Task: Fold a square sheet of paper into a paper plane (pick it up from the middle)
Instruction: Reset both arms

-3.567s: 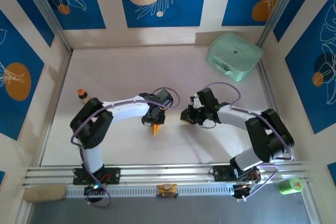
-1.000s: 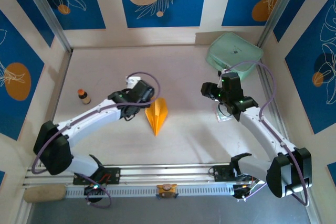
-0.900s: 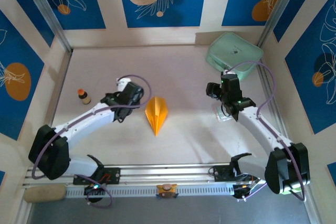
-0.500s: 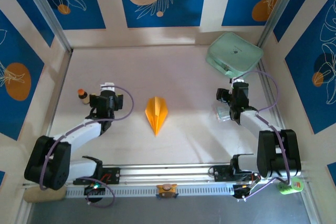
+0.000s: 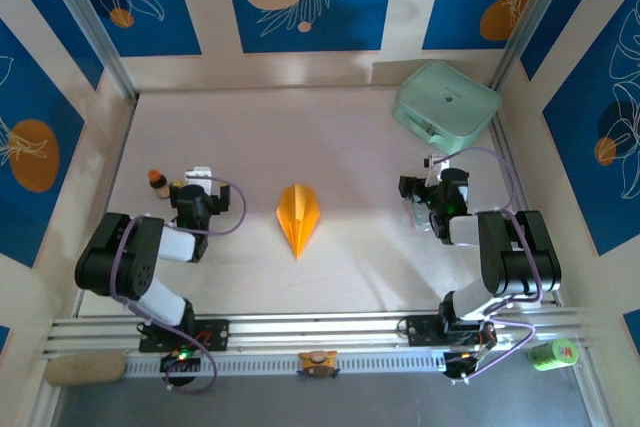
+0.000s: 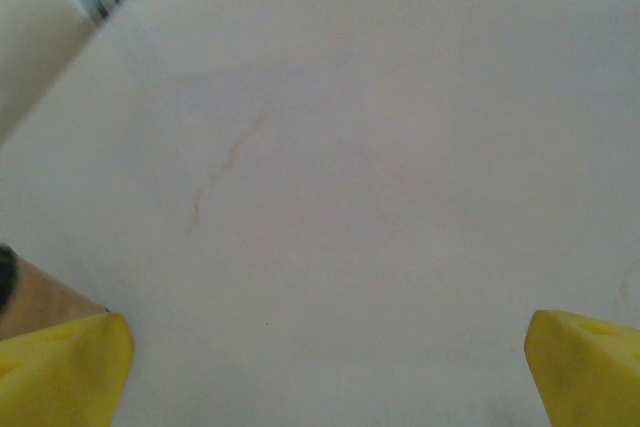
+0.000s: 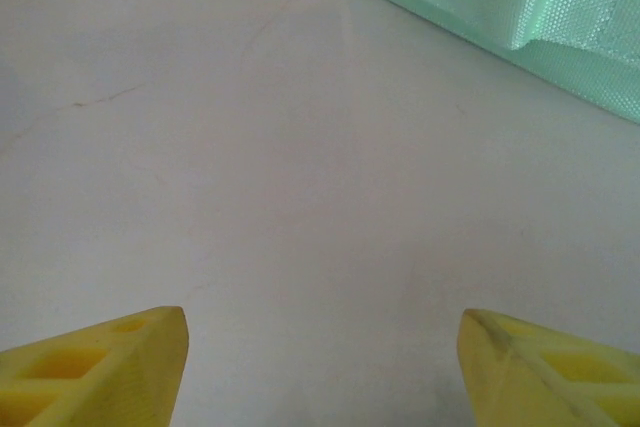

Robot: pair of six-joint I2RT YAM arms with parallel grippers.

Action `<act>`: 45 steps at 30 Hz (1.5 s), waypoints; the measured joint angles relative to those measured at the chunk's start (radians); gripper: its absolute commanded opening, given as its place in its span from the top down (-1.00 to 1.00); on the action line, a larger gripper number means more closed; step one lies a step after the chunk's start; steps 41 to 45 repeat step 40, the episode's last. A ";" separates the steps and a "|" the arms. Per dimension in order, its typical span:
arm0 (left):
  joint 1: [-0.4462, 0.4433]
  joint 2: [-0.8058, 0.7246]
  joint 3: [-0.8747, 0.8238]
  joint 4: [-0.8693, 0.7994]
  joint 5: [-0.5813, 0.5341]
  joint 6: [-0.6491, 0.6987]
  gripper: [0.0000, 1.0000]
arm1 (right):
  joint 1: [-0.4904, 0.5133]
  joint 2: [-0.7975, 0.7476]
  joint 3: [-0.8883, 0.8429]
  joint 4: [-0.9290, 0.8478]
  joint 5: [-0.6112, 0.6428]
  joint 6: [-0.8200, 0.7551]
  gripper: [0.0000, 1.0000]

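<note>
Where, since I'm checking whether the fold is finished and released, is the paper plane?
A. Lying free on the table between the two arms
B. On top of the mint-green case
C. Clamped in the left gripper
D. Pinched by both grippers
A: the paper plane lies on the table, apart from the open left gripper and the open right gripper.

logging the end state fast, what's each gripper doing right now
left gripper: open, holding nothing
right gripper: open, holding nothing
</note>
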State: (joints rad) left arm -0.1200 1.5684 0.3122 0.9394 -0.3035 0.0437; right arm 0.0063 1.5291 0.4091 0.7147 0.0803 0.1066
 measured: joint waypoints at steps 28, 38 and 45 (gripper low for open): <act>0.037 0.000 0.023 0.019 0.091 -0.019 -1.00 | 0.034 0.000 -0.010 0.108 0.226 0.024 -0.98; 0.037 0.000 0.023 0.019 0.091 -0.019 -1.00 | 0.034 0.000 -0.010 0.108 0.228 0.024 -0.98; 0.037 0.000 0.023 0.019 0.091 -0.019 -1.00 | 0.034 0.000 -0.010 0.108 0.228 0.024 -0.98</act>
